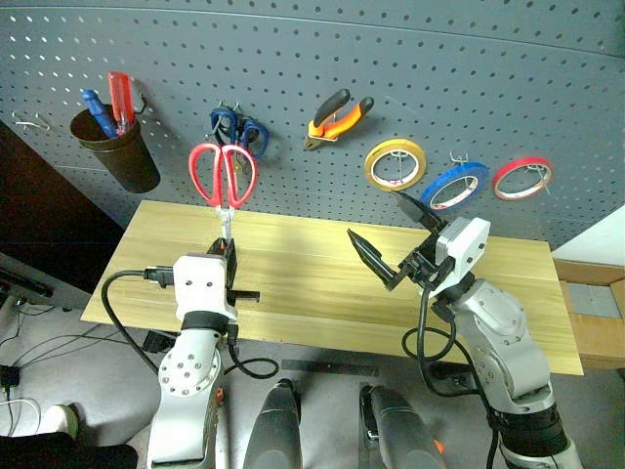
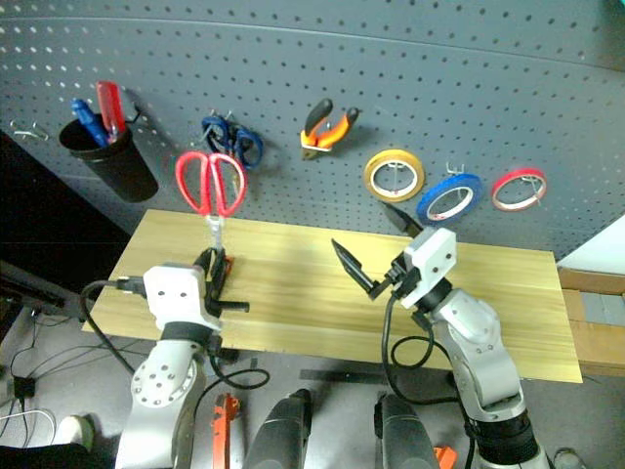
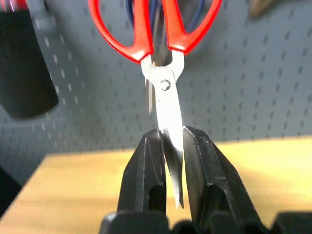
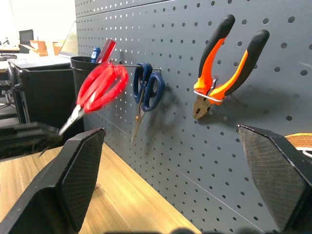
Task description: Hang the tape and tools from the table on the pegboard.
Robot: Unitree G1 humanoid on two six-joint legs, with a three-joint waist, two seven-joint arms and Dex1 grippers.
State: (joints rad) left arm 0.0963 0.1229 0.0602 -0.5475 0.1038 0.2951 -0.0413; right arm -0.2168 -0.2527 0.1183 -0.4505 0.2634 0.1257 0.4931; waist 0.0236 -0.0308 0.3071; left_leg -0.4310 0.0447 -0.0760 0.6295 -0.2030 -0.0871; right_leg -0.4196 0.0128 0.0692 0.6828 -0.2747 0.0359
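My left gripper (image 1: 225,246) is shut on the blades of the red-handled scissors (image 1: 223,174). It holds them upright with the handles up, in front of the pegboard (image 1: 439,78) and just below the blue-handled scissors (image 1: 237,130). In the left wrist view the fingers (image 3: 146,165) clamp the blade tips. The pliers (image 1: 337,117) hang on a hook further right, and the blue tape (image 1: 455,186) hangs between a yellow roll and a red roll. My right gripper (image 1: 374,213) stands open and holds nothing above the middle of the table (image 1: 312,283).
A dark cup (image 1: 115,147) with blue and red handles sticking out hangs at the board's left. The yellow roll (image 1: 395,164) and the red roll (image 1: 521,179) hang on hooks. A spare hook (image 1: 34,122) sits at the far left. A cardboard box (image 1: 594,303) stands right of the table.
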